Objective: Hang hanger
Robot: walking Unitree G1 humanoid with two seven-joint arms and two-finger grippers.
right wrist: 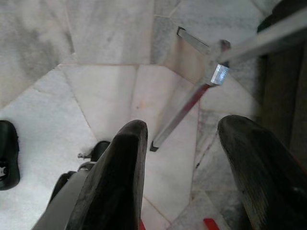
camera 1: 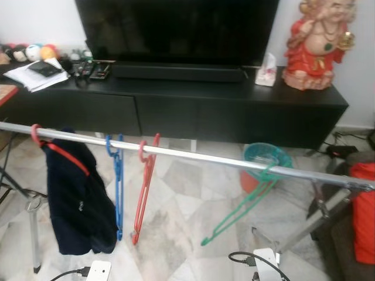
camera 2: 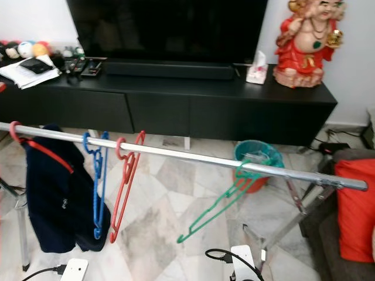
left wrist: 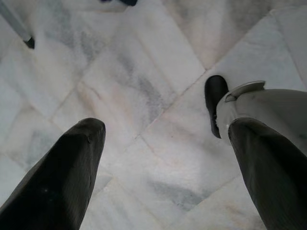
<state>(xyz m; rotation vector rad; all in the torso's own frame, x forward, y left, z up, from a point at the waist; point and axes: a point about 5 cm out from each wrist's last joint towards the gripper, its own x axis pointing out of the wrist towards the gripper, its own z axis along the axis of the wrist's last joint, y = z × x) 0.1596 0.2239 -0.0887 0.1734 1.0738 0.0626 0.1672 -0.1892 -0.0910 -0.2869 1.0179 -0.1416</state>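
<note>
A silver clothes rail (camera 1: 193, 157) crosses the room at a slight slope. On it hang a red hanger carrying a dark blue jacket (camera 1: 76, 199), a blue hanger (camera 1: 117, 187), a bare red hanger (camera 1: 143, 190) and a green hanger (camera 1: 243, 205) that swings out at a tilt near the right end. My left gripper (left wrist: 163, 158) hangs open over the marble floor with nothing between its fingers. My right gripper (right wrist: 184, 158) is open too, pointing down at the floor beside the rack's metal leg (right wrist: 192, 100).
A black TV cabinet (camera 1: 176, 105) with a television stands behind the rail. A red statue (camera 1: 316, 44) sits on its right end. A teal bin (camera 1: 266, 161) stands on the floor behind the rail. A red cushion (camera 1: 364, 211) is at the right. White boxes with cables (camera 1: 263, 260) are part of my arms.
</note>
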